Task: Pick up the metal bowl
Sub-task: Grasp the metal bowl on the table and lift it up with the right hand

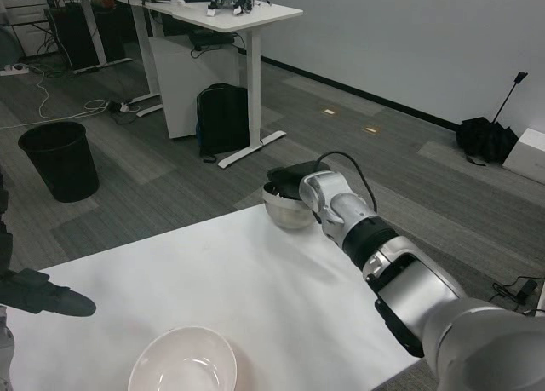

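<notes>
Steel, rounded and mirror-bright: the bowl (286,209) sits at the far edge of the smooth white table (255,280). Right arm reaches long across the top, silver forearm slanting away, and the right hand (289,180) lies over the bowl's rim, black fingers clamped on it. Left hand (47,296) rests low at the table's left edge; whether its fingers are spread or curled, I cannot tell. Near us, a glossy white bowl (182,362), round and shallow.

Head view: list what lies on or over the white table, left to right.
Left hand → white bowl → metal bowl, with the right hand on its rim.
</notes>
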You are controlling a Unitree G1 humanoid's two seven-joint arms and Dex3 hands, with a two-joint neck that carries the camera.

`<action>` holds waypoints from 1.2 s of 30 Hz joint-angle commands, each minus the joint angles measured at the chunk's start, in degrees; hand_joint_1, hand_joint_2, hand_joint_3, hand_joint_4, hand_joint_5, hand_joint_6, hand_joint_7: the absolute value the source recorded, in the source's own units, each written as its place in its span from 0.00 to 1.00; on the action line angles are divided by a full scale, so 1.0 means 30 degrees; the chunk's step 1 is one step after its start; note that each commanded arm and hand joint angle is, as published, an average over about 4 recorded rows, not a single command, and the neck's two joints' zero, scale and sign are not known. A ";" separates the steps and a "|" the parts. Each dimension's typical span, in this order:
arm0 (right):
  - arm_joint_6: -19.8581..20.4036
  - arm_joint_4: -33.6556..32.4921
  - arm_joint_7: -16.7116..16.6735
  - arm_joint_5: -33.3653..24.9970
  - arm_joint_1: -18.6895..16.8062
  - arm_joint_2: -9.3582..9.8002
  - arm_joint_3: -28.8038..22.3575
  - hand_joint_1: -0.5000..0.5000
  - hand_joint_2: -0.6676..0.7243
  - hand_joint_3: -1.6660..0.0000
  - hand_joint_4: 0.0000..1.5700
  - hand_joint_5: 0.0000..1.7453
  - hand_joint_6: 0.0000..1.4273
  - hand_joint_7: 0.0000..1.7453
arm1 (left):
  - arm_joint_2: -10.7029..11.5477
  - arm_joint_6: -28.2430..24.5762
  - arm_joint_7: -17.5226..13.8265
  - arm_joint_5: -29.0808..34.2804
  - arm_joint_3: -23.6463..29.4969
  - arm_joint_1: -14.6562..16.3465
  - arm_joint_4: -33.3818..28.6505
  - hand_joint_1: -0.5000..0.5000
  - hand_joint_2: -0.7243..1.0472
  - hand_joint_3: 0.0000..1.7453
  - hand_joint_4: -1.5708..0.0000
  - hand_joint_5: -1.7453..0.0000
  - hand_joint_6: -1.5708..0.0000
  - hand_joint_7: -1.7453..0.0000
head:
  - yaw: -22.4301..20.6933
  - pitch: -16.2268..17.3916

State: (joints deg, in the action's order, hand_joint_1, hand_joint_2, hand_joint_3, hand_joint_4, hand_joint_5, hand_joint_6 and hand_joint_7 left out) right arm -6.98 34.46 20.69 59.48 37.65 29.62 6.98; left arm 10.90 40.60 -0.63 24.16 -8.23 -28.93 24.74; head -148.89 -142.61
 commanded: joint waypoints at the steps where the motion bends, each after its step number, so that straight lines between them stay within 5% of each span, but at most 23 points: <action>1: -0.0082 -0.1042 0.0318 0.0211 -0.0048 -0.0073 -0.0055 0.04 0.91 1.00 0.00 0.00 0.00 0.04 | -0.0057 0.0090 0.0005 0.0127 0.0018 -0.0170 0.0185 0.00 0.00 0.00 1.00 1.00 1.00 1.00 | -0.0011 0.0005; 18: -0.0720 -0.4770 0.1394 0.0592 -0.1059 -0.0146 -0.1352 0.04 0.91 1.00 0.00 0.00 0.00 0.04 | -0.0057 0.0090 -0.0017 0.0149 -0.0025 -0.0580 0.0690 0.00 0.00 0.00 1.00 1.00 1.00 1.00 | 0.0207 0.0026; 36: 0.0276 0.1998 0.0486 0.0035 0.1944 -0.0695 0.0113 0.04 0.91 1.00 0.00 0.00 0.00 0.04 | -0.0087 0.0266 -0.0112 0.0442 -0.0106 -0.0610 0.0954 0.00 0.00 0.00 1.00 1.00 1.00 1.00 | -0.0151 0.0052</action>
State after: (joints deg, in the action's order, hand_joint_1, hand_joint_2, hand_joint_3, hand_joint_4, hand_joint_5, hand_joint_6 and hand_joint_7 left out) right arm -6.18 39.28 22.42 59.69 42.35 27.73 6.61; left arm 10.60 40.78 -0.76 25.29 -8.63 -30.76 27.28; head -149.26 -142.41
